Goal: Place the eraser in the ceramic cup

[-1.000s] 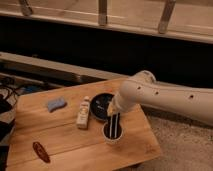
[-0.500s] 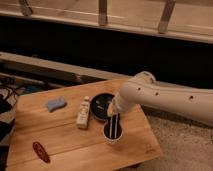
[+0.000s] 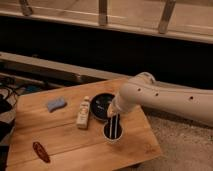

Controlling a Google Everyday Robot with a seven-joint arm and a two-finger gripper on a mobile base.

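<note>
The ceramic cup point(image 3: 113, 134), small and white with a dark inside, stands near the front right of the wooden table point(image 3: 65, 137). My gripper point(image 3: 114, 126) hangs straight down from the white arm point(image 3: 165, 97), with its tips well above the cup's mouth. I cannot make out an eraser at the gripper or in the cup; the cup's inside is dark.
A wider, flat black round dish point(image 3: 101, 106) sits just behind the cup. A white tube-like bottle point(image 3: 83, 112) lies left of the dish. A blue-grey block point(image 3: 56, 104) lies at the back left. A red-brown oblong thing point(image 3: 41, 151) lies at the front left. The table's right edge is near the cup.
</note>
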